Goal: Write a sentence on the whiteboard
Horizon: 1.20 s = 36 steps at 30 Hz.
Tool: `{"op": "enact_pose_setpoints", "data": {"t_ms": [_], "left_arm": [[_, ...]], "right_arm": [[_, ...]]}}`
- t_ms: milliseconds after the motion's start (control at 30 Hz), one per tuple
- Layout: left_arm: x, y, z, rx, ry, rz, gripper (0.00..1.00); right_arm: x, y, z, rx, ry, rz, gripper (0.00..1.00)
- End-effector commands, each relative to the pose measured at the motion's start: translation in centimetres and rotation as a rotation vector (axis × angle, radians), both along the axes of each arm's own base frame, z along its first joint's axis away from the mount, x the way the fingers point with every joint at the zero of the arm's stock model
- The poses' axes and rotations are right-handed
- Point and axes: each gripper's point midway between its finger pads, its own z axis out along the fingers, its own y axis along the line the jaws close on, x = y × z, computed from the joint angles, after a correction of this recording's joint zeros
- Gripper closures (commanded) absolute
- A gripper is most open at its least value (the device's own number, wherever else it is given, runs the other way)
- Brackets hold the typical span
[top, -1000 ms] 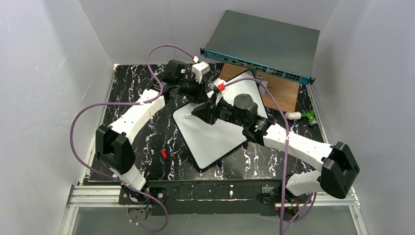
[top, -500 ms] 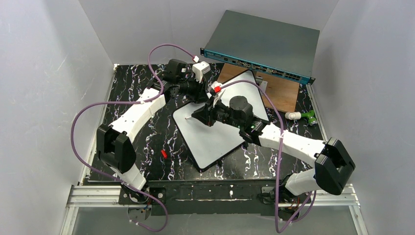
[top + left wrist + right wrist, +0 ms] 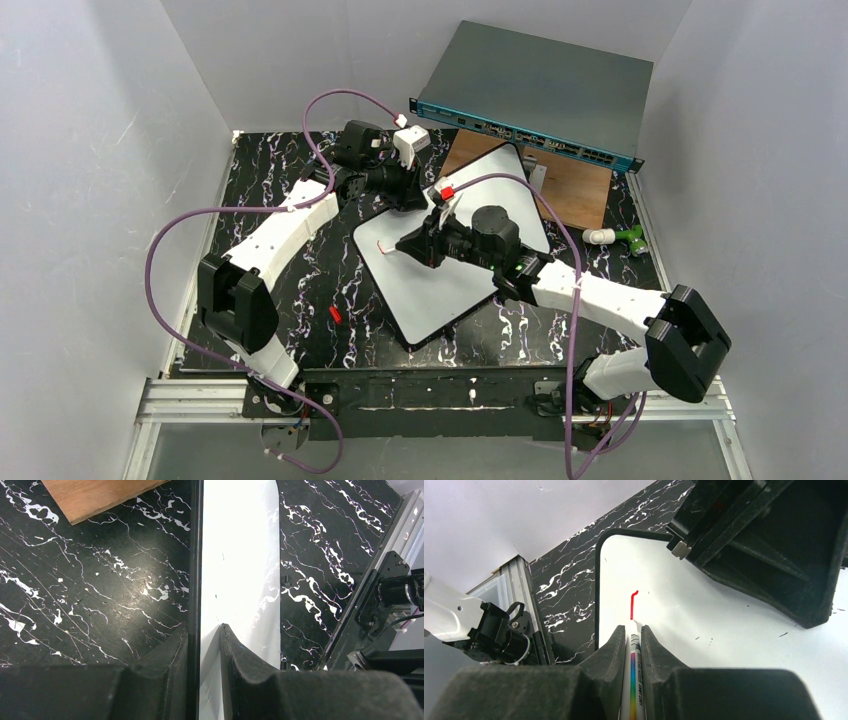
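Right wrist view puts the sentence [image 3: 633, 605] just beyond my fingertips: so far it is a single red stroke with a small hook at its far end, near a rounded corner of the whiteboard [image 3: 724, 630]. My right gripper [image 3: 631, 630] is closed on the marker [image 3: 633, 680]. The tip meets the near end of that stroke, and the barrel runs back between my fingers so I can drag the line. My left gripper [image 3: 205, 630] is pinched on the board's dark edge, I judge to stop it sliding under the pen. Its own camera shows that clamp edge-on but no writing. The top view alone shows the board held up at a tilt above the black marbled table [image 3: 290, 290], with a grey box [image 3: 540, 90] beyond both hands.
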Motion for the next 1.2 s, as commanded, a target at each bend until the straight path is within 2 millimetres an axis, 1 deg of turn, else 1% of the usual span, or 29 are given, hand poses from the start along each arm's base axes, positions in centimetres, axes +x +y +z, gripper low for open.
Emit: {"op": "enact_pose_setpoints", "data": {"t_ms": [0, 333, 500, 700, 933, 1167], "left_arm": [[-2.3, 1.9, -5.0, 0.206, 0.086, -0.041, 1.0], [-2.4, 2.0, -5.1, 0.209, 0.083, -0.042, 1.0], [-2.5, 2.1, -5.2, 0.21, 0.085, -0.041, 1.0], [-2.5, 2.1, -5.2, 0.207, 0.083, -0.043, 1.0], [-2.7, 2.2, -5.1, 0.208, 0.082, -0.043, 1.0], [-2.6, 2.1, -5.0, 0.206, 0.079, -0.044, 1.0]], "right_arm": [[0.0, -0.6, -1.0, -0.024, 0.001, -0.021, 0.99], [-0.1, -0.7, -1.7, -0.046, 0.007, -0.014, 0.99], [0.4, -0.4, -0.2, -0.026, -0.02, -0.024, 0.99], [1.1, 0.5, 2.0, -0.001, -0.055, -0.023, 0.99], [2.0, 1.3, 3.3, 0.007, -0.085, -0.032, 0.99], [3.1, 1.4, 3.7, -0.001, -0.093, -0.074, 0.99]]}}
